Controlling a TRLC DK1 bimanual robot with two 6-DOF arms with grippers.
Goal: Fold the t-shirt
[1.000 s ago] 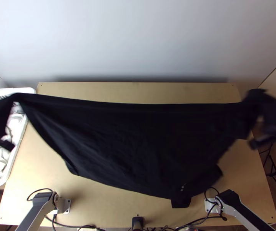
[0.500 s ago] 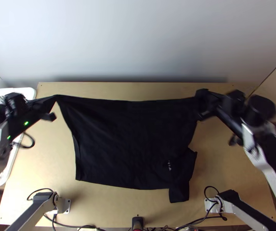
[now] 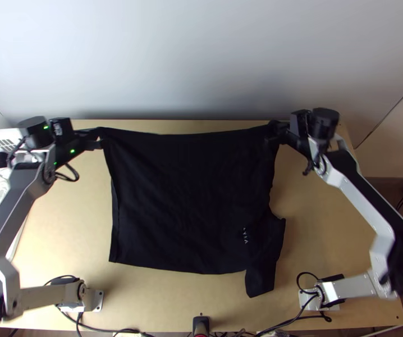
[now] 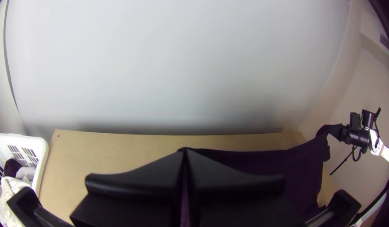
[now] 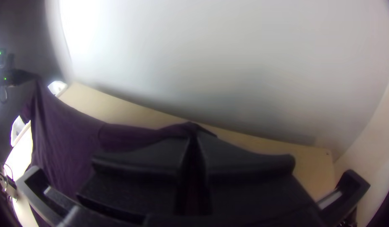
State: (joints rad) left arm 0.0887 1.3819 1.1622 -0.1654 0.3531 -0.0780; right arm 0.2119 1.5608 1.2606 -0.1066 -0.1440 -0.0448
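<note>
T-shirt point(image 3: 184, 202): held edge crosswise, long axis unclear.

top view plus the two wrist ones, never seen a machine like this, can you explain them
The machine is a pair of robot arms with pale links and black joints: a left arm and a right arm. The top view looks steeply down from above; each wrist view comes from a camera on that arm, just behind its hand. On the light wooden table the lower part of a black cloth t-shirt lies spread, bunched at one near corner. Its far edge is pinched by the left hand and the right hand and stretched between them. To the left is a white plastic basket with cloth inside.
</note>
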